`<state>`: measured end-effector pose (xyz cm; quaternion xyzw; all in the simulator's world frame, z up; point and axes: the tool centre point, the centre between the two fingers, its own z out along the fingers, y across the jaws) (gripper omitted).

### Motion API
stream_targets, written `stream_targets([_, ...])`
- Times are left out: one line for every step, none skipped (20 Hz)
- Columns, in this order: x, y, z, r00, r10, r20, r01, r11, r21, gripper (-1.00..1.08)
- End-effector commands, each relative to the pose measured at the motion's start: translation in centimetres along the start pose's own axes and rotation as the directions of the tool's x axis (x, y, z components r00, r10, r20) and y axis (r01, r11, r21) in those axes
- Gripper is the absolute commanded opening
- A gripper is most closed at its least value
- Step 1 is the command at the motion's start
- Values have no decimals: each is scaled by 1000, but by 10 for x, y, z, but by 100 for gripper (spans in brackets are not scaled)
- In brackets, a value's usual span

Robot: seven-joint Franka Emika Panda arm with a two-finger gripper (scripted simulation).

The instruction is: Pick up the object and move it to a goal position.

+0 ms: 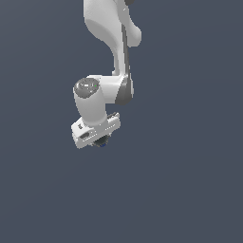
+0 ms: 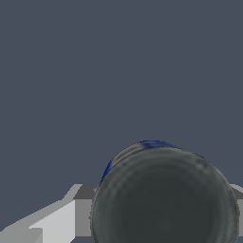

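Plain slate-grey backdrop surrounds the white hand [image 1: 99, 141], closed around the dark round object [image 1: 101, 142]

Dark round object [image 1: 100, 142] [image 2: 163, 197], blue-streaked, sits tucked under the tool [image 1: 98, 140].

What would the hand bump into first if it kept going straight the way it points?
Probably nothing beyond the can already between the hand's fingers. Past it, both views show only plain grey, though depth is hard to judge.

A bare simulated void: flat grey-blue backdrop [image 1: 190, 190].
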<state>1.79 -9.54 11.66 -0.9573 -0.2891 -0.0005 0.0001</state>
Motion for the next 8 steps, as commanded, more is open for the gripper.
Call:
stream_targets([1,9,-10,1000,-1,0,1,1000,1,-100])
stream_targets([1,11,-13,1000,-1,0,1,1000,1,-100])
stream_targets([2,13,-15,1000,-1,0,1,1000,1,-100])
stream_targets([2,15,-17,1000,-1,0,1,1000,1,-100])
stream_targets([2,16,-18,1000,-1,1,1,1000,0,-100])
stream_targets([2,17,-19,1000,-1,1,1,1000,0,-100])
stream_targets([2,18,-20,1000,-1,1,1,1000,0,-100])
stream_targets([2,18,-20,1000,-1,1,1,1000,0,-100])
